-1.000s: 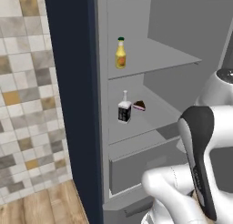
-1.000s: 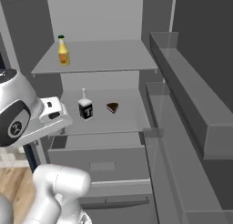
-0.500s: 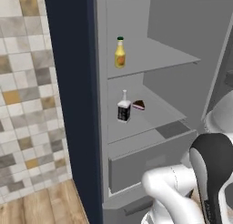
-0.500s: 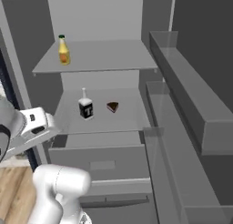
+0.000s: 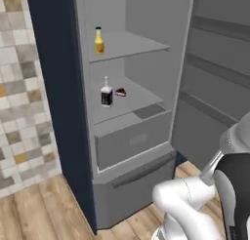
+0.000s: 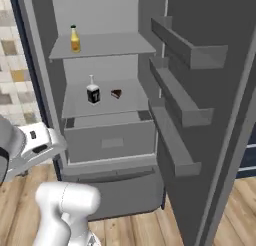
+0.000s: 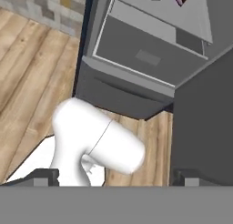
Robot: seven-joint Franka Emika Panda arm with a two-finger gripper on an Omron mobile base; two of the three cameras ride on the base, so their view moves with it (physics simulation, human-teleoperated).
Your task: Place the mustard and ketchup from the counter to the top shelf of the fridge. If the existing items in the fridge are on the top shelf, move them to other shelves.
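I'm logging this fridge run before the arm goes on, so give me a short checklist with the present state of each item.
1. Fridge door open: ok.
2. Slim yellow squeeze bottle of mustard on the thin grey top shelf: ok, upright.
3. Ketchup bottle on the top shelf: not ok, none in view.
4. Clear narrow-necked bottle with black label and dark chocolate cake wedge off the top shelf: ok, both one shelf lower.
5. Gripper free: ok, fingers wide apart, nothing between them.
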